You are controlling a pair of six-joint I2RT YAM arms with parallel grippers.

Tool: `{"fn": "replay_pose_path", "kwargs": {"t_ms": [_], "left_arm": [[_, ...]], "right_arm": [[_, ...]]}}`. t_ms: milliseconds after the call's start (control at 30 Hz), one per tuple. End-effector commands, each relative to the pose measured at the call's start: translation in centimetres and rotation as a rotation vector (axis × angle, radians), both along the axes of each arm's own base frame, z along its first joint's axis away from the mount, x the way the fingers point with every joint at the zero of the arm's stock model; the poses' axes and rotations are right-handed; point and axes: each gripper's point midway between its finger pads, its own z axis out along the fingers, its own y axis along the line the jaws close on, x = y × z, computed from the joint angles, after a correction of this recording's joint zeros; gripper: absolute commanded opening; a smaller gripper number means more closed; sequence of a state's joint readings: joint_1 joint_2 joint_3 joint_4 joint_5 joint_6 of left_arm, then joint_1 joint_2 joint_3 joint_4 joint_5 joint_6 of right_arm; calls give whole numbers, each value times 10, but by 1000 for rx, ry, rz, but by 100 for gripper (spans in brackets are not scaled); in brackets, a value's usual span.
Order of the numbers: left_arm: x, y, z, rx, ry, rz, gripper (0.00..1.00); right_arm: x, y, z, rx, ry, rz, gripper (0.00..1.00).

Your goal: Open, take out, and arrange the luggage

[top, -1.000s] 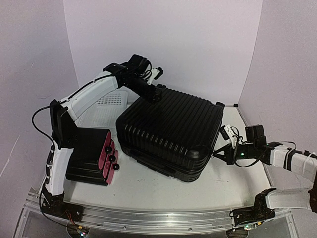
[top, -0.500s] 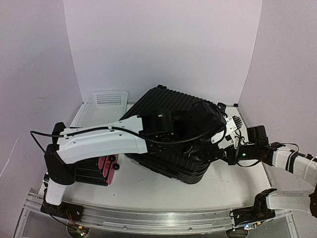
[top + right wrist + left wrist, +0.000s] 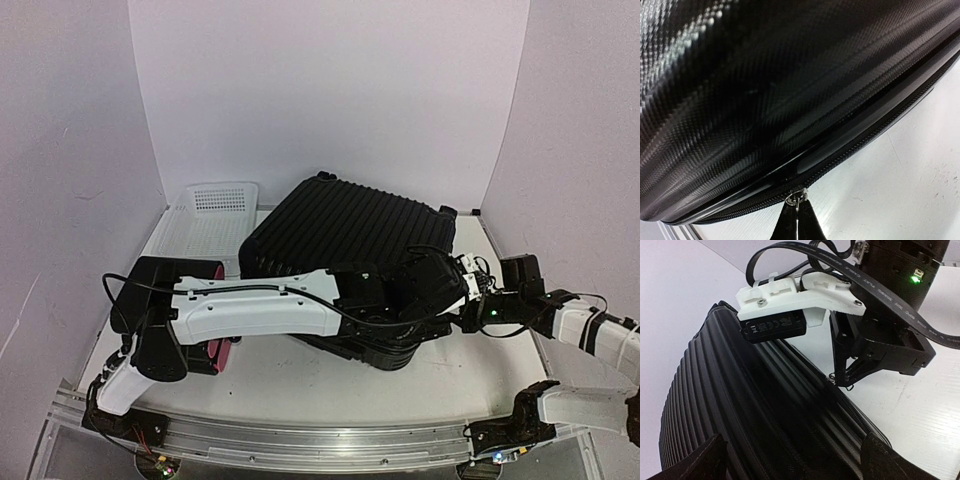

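My right gripper point(image 3: 796, 223) pinching the zipper pull point(image 3: 797, 198) at lower centre, I should drag steadily along the luggage point(image 3: 765, 90) seam, left gripper point(image 3: 795, 465) wide.

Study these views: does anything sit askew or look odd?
The large black ribbed hard-shell suitcase lies diagonally on the white table, its top roughly level. Nothing looks spilled or damaged.
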State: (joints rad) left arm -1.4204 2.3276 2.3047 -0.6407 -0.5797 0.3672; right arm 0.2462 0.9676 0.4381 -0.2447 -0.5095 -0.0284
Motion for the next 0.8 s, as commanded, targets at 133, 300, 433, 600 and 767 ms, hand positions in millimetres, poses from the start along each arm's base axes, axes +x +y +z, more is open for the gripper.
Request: {"fn": "replay_pose_path", "kwargs": {"t_ms": [133, 300, 433, 600, 767], "left_arm": [[19, 34, -17, 129, -60, 57, 89], [23, 50, -30, 145, -14, 91, 85], [24, 57, -40, 163, 35, 81, 83], [12, 59, -44, 159, 106, 25, 82], [10, 63, -51, 159, 156, 24, 81]], "right_arm": [[41, -29, 29, -52, -185, -212, 0], [57, -40, 34, -6, -165, -248, 0], [71, -48, 35, 41, -126, -270, 0], [94, -66, 38, 21, -142, -292, 0], [138, -97, 44, 55, -209, -281, 0]]}}
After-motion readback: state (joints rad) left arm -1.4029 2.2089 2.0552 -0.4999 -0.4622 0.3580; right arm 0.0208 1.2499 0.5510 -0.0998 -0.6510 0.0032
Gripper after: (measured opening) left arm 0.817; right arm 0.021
